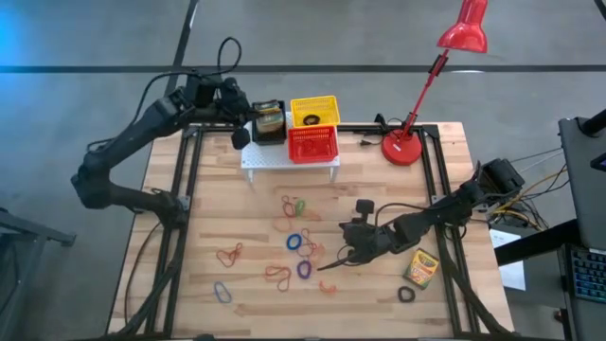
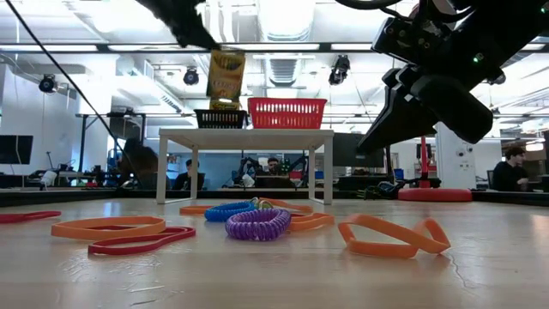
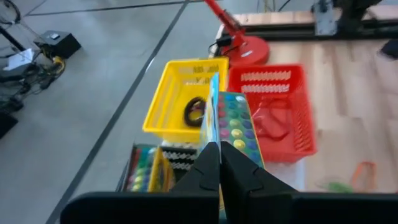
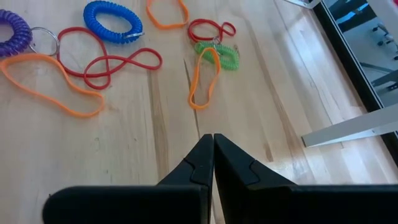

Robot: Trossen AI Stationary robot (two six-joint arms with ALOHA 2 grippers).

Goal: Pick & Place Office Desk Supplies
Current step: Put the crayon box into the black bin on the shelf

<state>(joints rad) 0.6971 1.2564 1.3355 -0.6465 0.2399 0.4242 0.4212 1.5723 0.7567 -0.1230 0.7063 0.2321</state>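
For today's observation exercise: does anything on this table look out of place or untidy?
Yes. Many coloured elastic loops lie scattered over the table, not in the baskets, and one crayon box lies loose near the right edge. The left claw holds another crayon box over the black basket.

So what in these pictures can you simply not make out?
- Black basket, high view: the left end effector and its crayon box cover its contents.
- Red basket, low view: seen level, so its inside is hidden.
- Right end effector, right wrist view: fingers closed with nothing showing between them.
- Crayon box near the table edge: print too small to read.
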